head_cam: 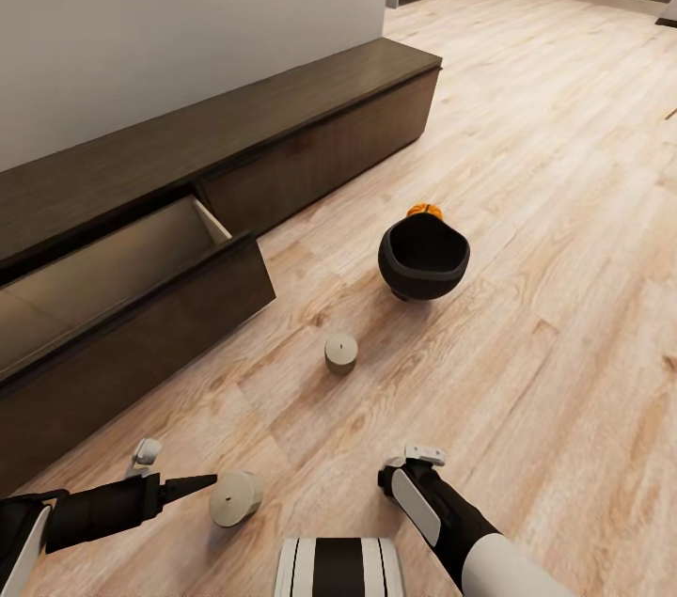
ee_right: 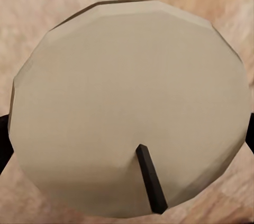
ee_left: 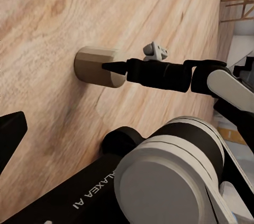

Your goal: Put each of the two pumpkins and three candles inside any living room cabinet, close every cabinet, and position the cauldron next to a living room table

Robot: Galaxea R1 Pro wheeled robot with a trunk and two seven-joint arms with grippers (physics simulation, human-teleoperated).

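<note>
1. Head view gives us the layout: the cabinet point(head_cam: 282, 108) runs along the wall with one drawer point(head_cam: 141, 315) pulled out, its pale inside bare, which we judge is left open to receive the small things; the near candle point(head_cam: 235, 496) stands upright on the floor point(head_cam: 564, 249) close in front of the robot, well short of that drawer.
2. In the right wrist view the right gripper point(ee_right: 127, 139) looks straight down on another candle's flat top and dark wick; its fingers are apart, one dark tip at each side of the candle; we cannot tell whether they press it yet, so we judge this a grasp being lined up from above.
3. The left wrist view looks across at that arm from the side; the left gripper point(ee_left: 10, 134) shows as a single dark finger at the picture's edge, so we cannot tell how its fingers stand.
4. The cauldron point(head_cam: 423, 257) sits on the open floor, mouth up and tilted our way, with a pumpkin point(head_cam: 425, 211) just behind its rim; no table is near it.
5. Our count: three candles, the near one, the one under the right gripper and a third candle point(head_cam: 340, 353) between the near one and the cauldron; one pumpkin; one cauldron; one open drawer.
</note>
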